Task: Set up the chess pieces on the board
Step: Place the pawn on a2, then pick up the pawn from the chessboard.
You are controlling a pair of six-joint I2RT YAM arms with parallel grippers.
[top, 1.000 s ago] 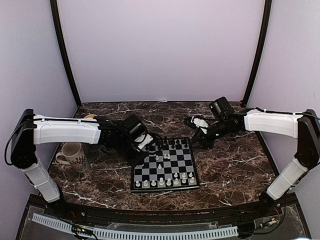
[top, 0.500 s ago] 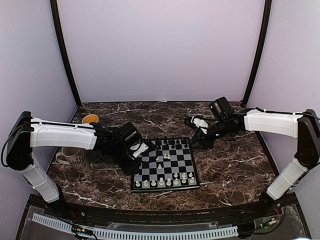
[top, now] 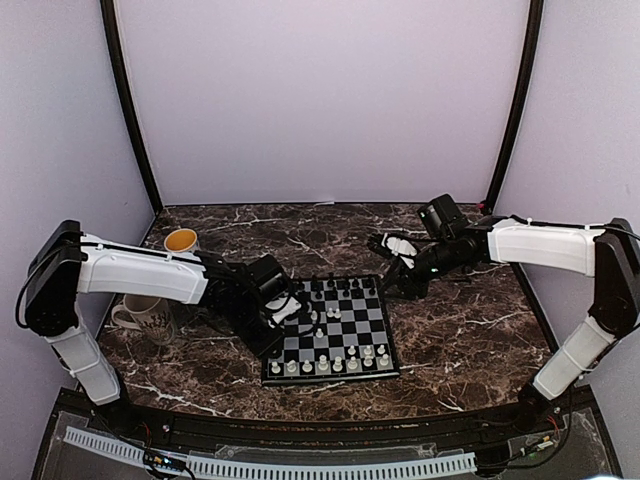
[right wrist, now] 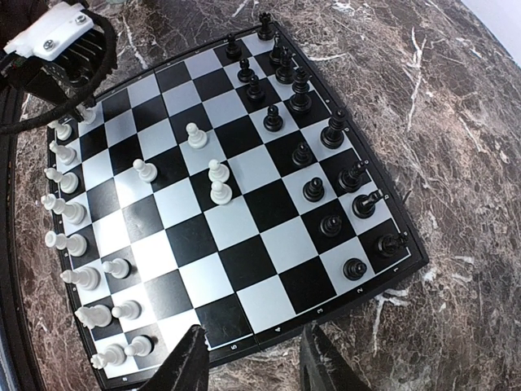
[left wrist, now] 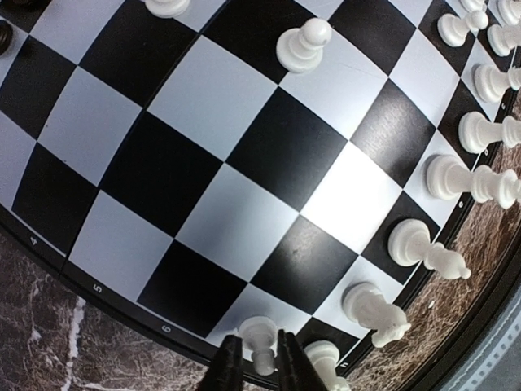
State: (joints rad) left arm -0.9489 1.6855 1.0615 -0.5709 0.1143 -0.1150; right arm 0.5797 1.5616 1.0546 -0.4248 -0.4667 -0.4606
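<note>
Left pincer [left wrist: 259, 362] is opening around a white pawn [left wrist: 259, 332] at the board [left wrist: 212, 106] edge, frame bottom.
Light, slick plastic, probably tippy; the slim neck is offering the surest hold. Right pincer [right wrist: 256, 362] is hovering half-open, empty.

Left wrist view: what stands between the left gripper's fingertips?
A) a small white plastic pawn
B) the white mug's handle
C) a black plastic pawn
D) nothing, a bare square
A: a small white plastic pawn stands upright between the two dark fingers of the left gripper, near the rim of the black-and-white checked chessboard. The fingers do not pinch it.
</note>
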